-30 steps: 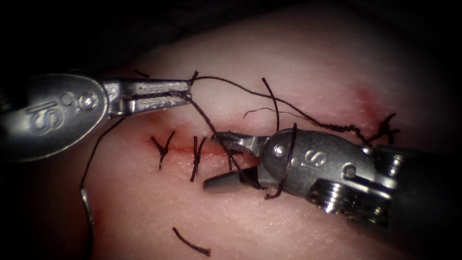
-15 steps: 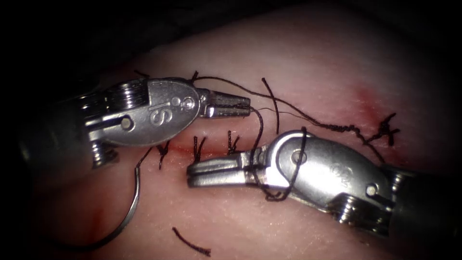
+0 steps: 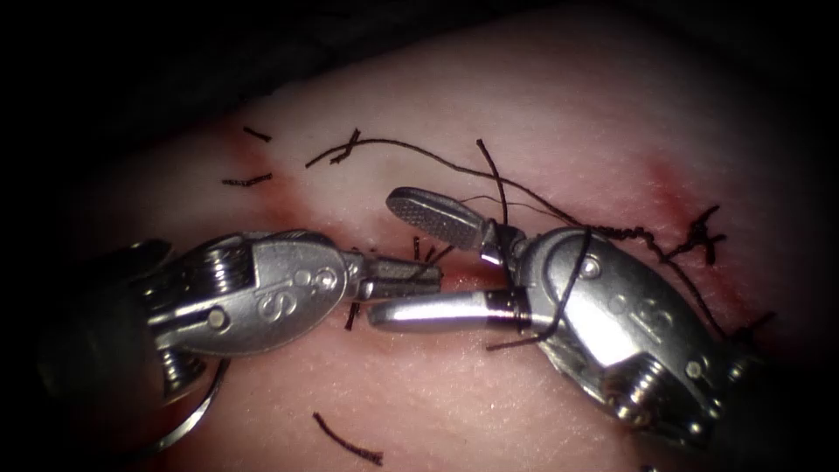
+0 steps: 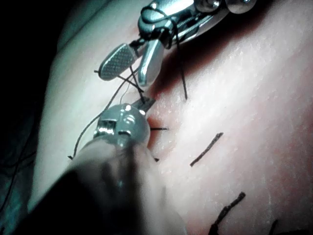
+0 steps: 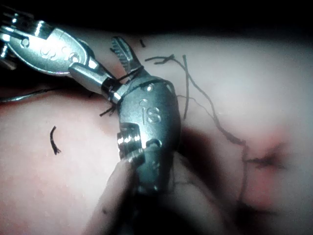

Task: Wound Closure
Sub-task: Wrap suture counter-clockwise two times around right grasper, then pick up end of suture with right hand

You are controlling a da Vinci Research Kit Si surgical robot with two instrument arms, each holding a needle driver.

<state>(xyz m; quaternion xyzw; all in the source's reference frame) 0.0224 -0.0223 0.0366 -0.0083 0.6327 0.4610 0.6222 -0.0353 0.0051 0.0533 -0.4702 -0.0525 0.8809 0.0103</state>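
Where the cut [image 3: 461, 280] crosses the tissue [image 3: 542, 114], two tools meeting tip to tip right above it. From the left of the cut, the left tool [image 3: 428, 275]: jaws pressed together, apparently pinching the thread [image 3: 419, 153], though the exact grip at the tip is hard to make out. From the right of the cut, the right tool [image 3: 384, 258]: jaws spread wide and holding nothing, one jaw on the far side of the cut, the other on the near side, with the left tool's tip lying between them. Around the right tool's body just behind its jaws, a loop of thread [image 3: 570, 271] wrapped once. Beyond the cut, a long strand of the thread arching across the tissue towards a dark tangle [image 3: 699, 234] well to the right of the cut, near a patch of red fluid [image 3: 673, 188].

To the left of the cut and nearer than it, the needle [image 3: 197, 411]: held by neither tool, only part of its curve peeking out from under the left tool, seemingly resting on the surface and not in the tissue.

Near the cut, loose cut ends [image 3: 348, 441] of thread: one on the near side, two small ones on the far left. Across the cut, beside the left tool's jaws, short dark stitch ends [image 3: 418, 246].
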